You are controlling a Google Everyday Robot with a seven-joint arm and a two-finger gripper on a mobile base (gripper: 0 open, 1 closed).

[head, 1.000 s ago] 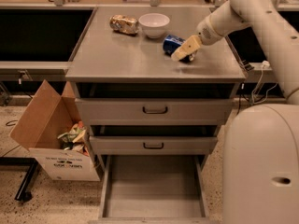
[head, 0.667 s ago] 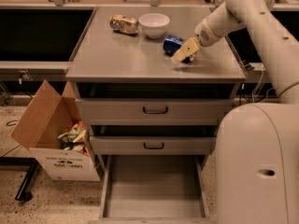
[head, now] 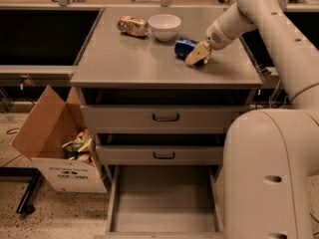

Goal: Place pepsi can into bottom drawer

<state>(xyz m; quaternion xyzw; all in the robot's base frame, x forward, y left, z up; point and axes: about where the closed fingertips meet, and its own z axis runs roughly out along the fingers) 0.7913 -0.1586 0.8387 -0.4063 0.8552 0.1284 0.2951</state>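
The pepsi can [head: 183, 47], blue with a silver end, lies on its side on the grey cabinet top [head: 129, 59], just right of the white bowl [head: 165, 26]. My gripper [head: 197, 55] is at the can's right side, low over the cabinet top and touching or nearly touching it. The bottom drawer [head: 164, 203] is pulled out at the foot of the cabinet, and its flat grey floor is bare.
A tan-gold snack packet [head: 132, 25] lies left of the bowl. Two shut drawer fronts with black handles [head: 165, 117] are above the open drawer. A cardboard box [head: 60, 148] with rubbish stands on the floor at left. My pale body [head: 271, 173] fills the lower right.
My gripper has sunk slightly beside the can. The can stays in place. My body takes up a little more of the lower right.
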